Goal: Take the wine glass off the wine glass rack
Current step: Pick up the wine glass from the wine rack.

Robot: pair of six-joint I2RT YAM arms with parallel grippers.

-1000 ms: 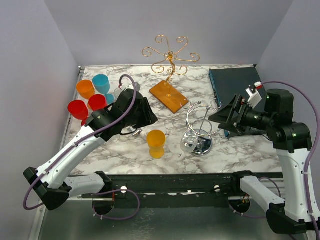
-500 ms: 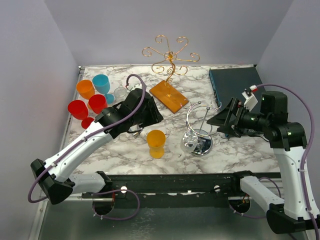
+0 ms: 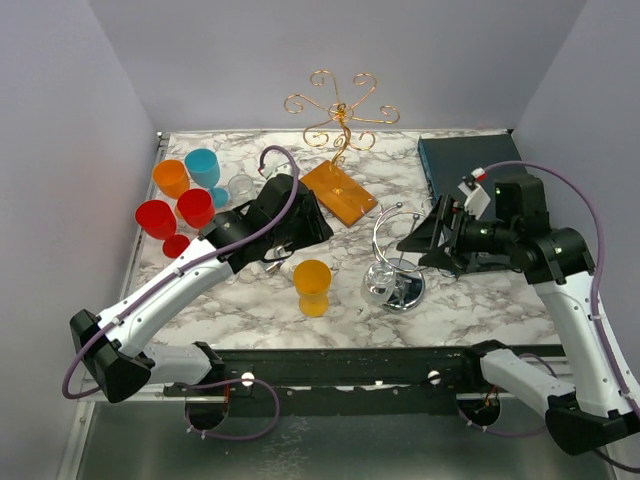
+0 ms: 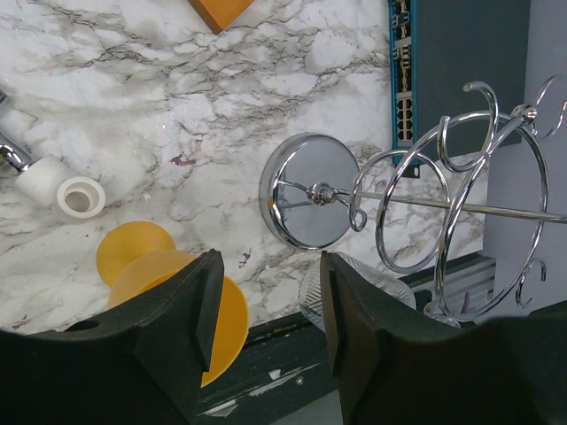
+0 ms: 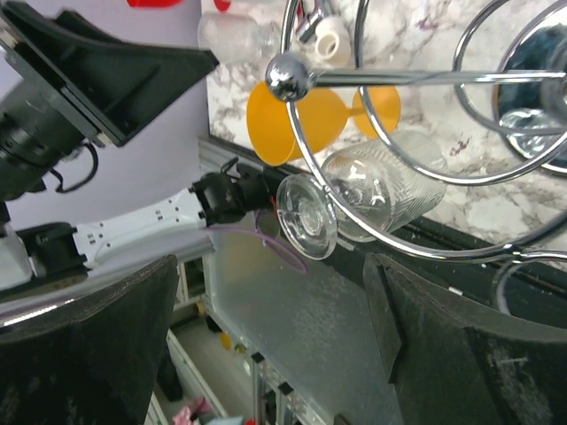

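Note:
The chrome wine glass rack (image 3: pixel 402 262) stands near the front middle of the marble table. A clear wine glass (image 3: pixel 378 286) hangs upside down from its front left side. In the right wrist view the glass (image 5: pixel 363 197) hangs in a rack ring (image 5: pixel 416 80), just ahead of my open right gripper (image 5: pixel 275 345). In the top view the right gripper (image 3: pixel 418 240) is close to the rack's right side. My left gripper (image 3: pixel 305 228) is open and empty, left of the rack. In the left wrist view the glass (image 4: pixel 350 285) is partly hidden behind my right finger (image 4: pixel 372 345).
An orange cup (image 3: pixel 312 287) stands left of the rack. A gold rack (image 3: pixel 338 118) on an orange board (image 3: pixel 338 192) is behind. Coloured cups (image 3: pixel 171 178) and a small clear glass (image 3: pixel 241 186) are at the left. A dark blue box (image 3: pixel 470 165) lies at the back right.
My left gripper has moved slightly right, closer to the rack. My right gripper has moved left, up to the rack's right side. The glass still hangs on the rack.

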